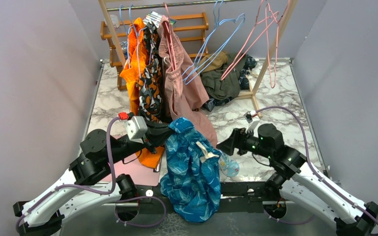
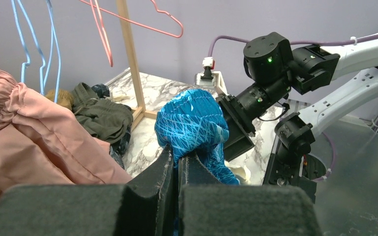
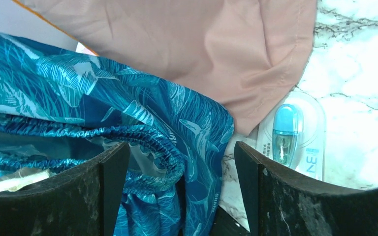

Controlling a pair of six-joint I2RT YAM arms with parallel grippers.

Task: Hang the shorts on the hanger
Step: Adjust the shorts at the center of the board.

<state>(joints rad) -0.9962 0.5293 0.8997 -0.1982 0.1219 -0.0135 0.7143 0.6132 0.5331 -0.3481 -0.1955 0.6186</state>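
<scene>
From the overhead camera I see the teal leaf-print shorts (image 1: pixel 192 169) hanging in a long bunch from my left gripper (image 1: pixel 170 131). They drape down past the near table edge between the two arm bases, with the white drawstring (image 1: pixel 204 150) showing on their right side. That view does not let me judge the grip. The left wrist camera does: the left gripper (image 2: pixel 177 158) has its two pads pressed together on a fold of the shorts (image 2: pixel 193 123), which balloon up just beyond the tips. The same camera shows the right gripper (image 2: pixel 237 129) nosed up beside the fabric, and a pink hanger (image 2: pixel 142 22) on the rail well above and behind. Overhead, the pink hanger (image 1: pixel 250 48) hangs at the rack's right end, well apart from the shorts. Only the right wrist camera shows what lies between my right fingers (image 3: pixel 114 189). They are spread wide, with the gathered elastic waistband of the shorts (image 3: pixel 142 140) lying in the gap, and I see no pad closed on it. It also shows the dusty-pink shorts (image 3: pixel 202 49) hanging behind and a small packaged blue tube (image 3: pixel 289 132) on the marble table (image 3: pixel 359 73). Both arms reach forward with elbows raised, the left wrist level and the right gripper (image 1: pixel 225 145) pointing left at the shorts.
</scene>
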